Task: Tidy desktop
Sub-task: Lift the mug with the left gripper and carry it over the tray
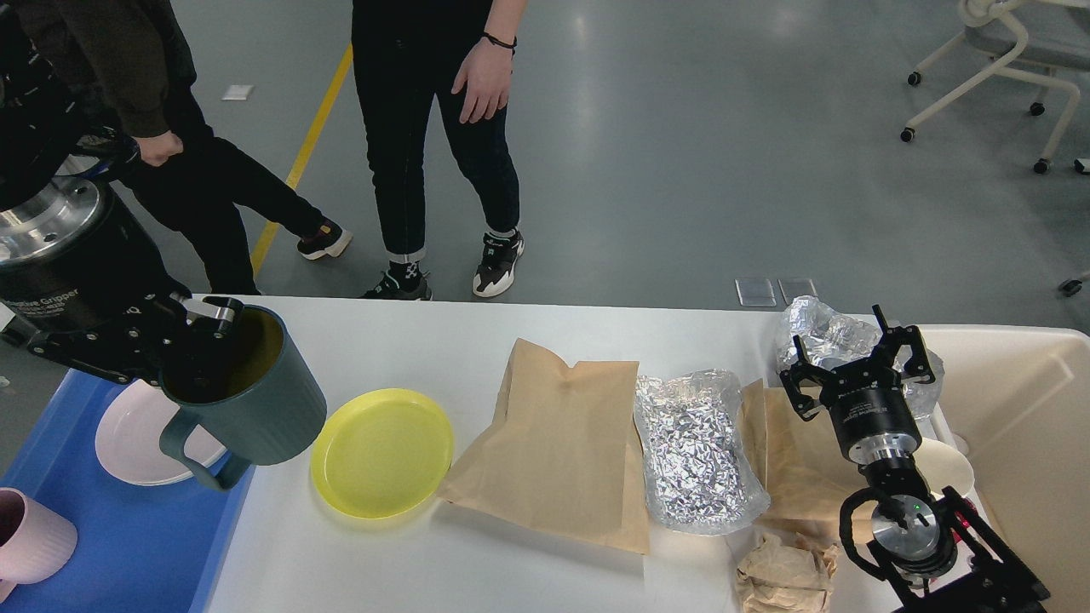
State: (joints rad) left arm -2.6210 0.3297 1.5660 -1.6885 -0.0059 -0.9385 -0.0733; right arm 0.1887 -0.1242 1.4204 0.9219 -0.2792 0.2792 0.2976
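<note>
The white desktop [409, 340] spans the view. My left gripper [200, 336] is shut on the rim of a dark teal mug [255, 400] and holds it high above the desktop's left end, by the blue tray [136, 553]. A yellow plate [381, 451] lies beside it. Two brown paper bags [558, 443] and a foil bag [694, 451] lie in the middle. My right gripper [856, 358] is open and empty above a crumpled foil bag [822, 328] at the right.
The blue tray holds a white plate [128, 443] and a pink cup [30, 536]. A cream bin [1022, 426] stands at the right edge. Crumpled brown paper [783, 575] lies at the front right. Two people [426, 128] stand just behind the desktop.
</note>
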